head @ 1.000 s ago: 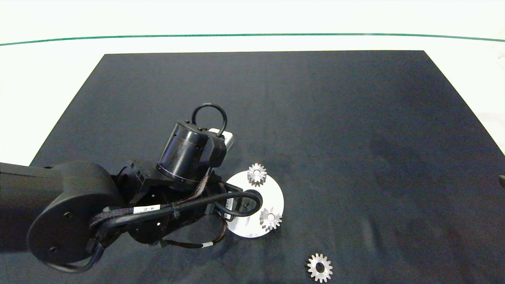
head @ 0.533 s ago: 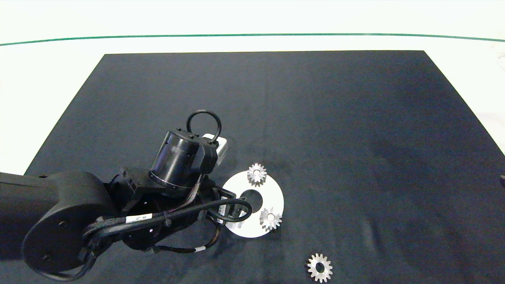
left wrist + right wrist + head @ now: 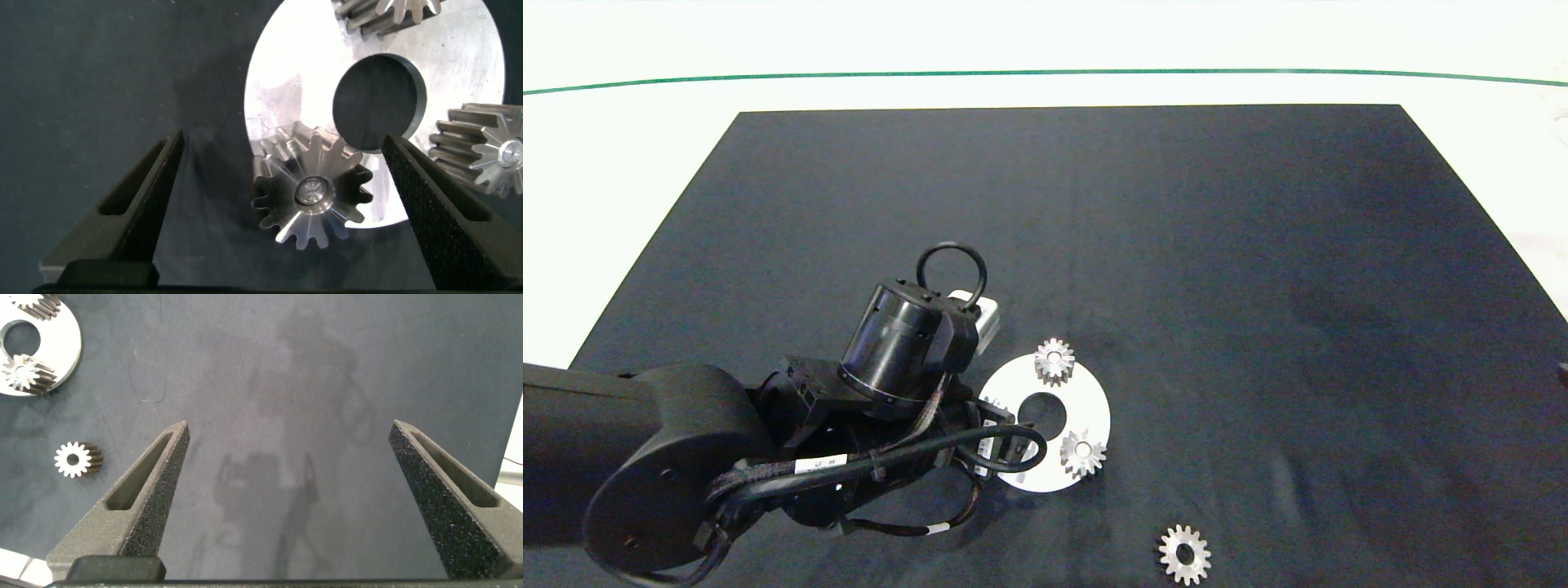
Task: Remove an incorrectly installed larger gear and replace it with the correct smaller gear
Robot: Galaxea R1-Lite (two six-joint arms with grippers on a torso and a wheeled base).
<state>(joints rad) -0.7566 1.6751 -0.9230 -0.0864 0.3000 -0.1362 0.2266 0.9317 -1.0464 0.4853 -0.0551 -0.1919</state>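
While spread wide, left tool (image 3: 282, 204) straddling the larger gear (image 3: 310, 196).

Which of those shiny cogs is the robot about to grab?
Find the round silver plate on the black mat. Three chunky gears sit on its rim; it is the larger gear, between the left gripper's open fingers.

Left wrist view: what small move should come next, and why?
Probably lower and shut the left claw on the larger gear: its open fingers already straddle the gear, which sits on the silver disc, and neither finger touches it.
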